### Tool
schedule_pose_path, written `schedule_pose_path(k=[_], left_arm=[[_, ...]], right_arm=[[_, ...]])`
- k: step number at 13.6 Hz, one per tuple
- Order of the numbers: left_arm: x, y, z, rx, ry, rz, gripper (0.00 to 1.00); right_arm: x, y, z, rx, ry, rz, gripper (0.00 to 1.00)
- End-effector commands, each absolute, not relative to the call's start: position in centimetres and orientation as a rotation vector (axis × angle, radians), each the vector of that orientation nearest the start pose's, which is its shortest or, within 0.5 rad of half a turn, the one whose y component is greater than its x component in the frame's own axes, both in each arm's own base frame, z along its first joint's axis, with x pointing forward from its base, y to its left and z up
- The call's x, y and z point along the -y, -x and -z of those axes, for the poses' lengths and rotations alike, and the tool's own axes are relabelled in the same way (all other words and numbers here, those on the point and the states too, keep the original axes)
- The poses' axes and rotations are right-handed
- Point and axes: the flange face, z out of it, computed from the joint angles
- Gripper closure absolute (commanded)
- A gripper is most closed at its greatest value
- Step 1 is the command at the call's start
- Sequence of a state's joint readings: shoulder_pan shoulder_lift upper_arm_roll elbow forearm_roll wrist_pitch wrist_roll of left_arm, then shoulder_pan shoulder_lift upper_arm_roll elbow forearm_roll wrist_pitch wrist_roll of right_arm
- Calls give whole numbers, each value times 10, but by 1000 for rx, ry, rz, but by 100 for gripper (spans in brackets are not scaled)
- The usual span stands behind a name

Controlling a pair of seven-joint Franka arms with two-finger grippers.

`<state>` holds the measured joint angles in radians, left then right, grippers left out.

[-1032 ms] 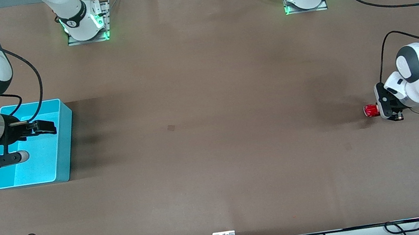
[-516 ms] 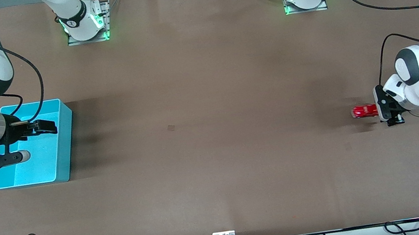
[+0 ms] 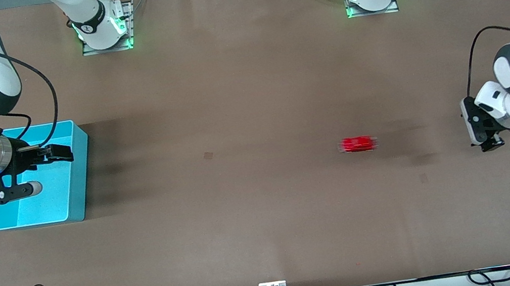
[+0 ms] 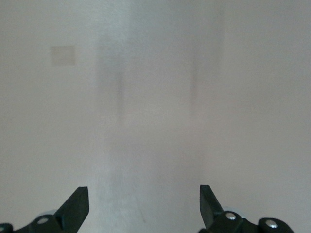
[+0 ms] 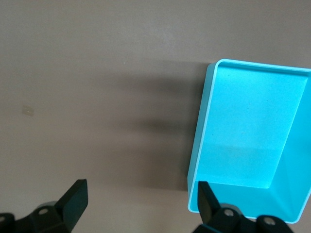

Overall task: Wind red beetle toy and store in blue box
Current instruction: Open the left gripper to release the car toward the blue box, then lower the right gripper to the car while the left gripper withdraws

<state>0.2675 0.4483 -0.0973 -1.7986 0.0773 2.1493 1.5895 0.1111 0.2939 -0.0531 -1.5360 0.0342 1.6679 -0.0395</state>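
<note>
The red beetle toy sat alone on the bare table, blurred, between the two arms and nearer the left arm's end, touched by nothing; I judged it was running on its spring toward the blue box. The left gripper hung low at its own end, fingers spread and empty, likely having let it go. The right gripper hovered over the box, fingers apart, seemingly waiting to catch it.
</note>
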Motion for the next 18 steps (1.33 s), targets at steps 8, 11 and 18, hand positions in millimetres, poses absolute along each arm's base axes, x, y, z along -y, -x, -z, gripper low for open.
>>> schedule_pose_path(k=[8, 11, 18], left_arm=[[-103, -635, -413, -1524, 2885, -434, 0], [-85, -633, -429, -1331, 2956, -444, 0], [-39, -624, -451, -922, 3067, -513, 0]], right_arm=[[-37, -611, -457, 401, 3055, -325, 0], [-41, -574, -443, 565, 3029, -248, 0], [-22, -534, -359, 1597, 2626, -91, 0]])
